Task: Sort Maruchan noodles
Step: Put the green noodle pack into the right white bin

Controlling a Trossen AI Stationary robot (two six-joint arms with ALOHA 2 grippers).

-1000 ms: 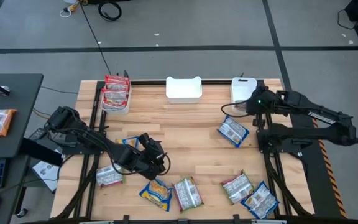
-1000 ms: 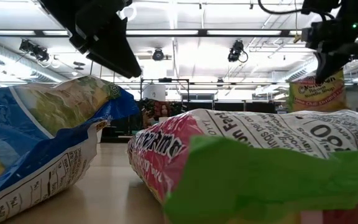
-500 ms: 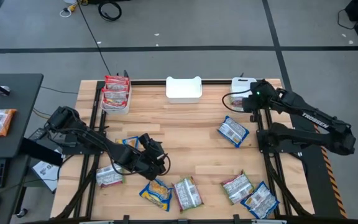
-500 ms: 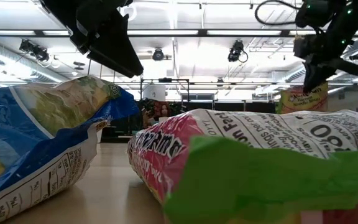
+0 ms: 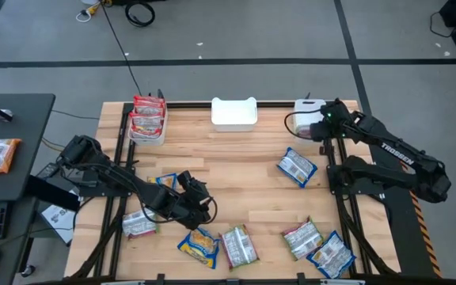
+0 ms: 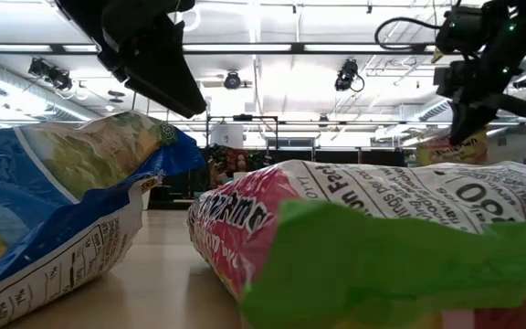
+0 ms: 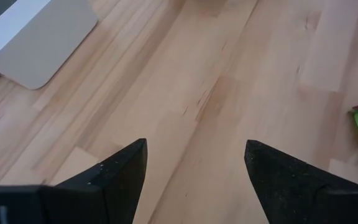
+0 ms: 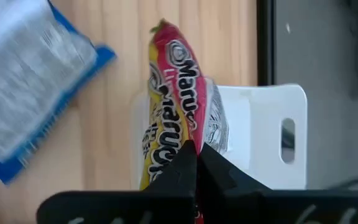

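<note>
Your right gripper (image 8: pixel 196 163) is clenched on a red and yellow noodle packet (image 8: pixel 178 93), hanging it over the white bin (image 5: pixel 305 113) at the upper right of the overhead frame. Your left gripper (image 5: pixel 199 204) sits at lower left-centre with its fingers (image 7: pixel 114 174) spread wide over bare wood, holding nothing. Loose packets (image 5: pixel 297 167) lie across the lower and right parts of the table (image 5: pixel 236 154); red ones (image 5: pixel 148 115) fill the bin (image 5: pixel 146 138) at upper left.
</note>
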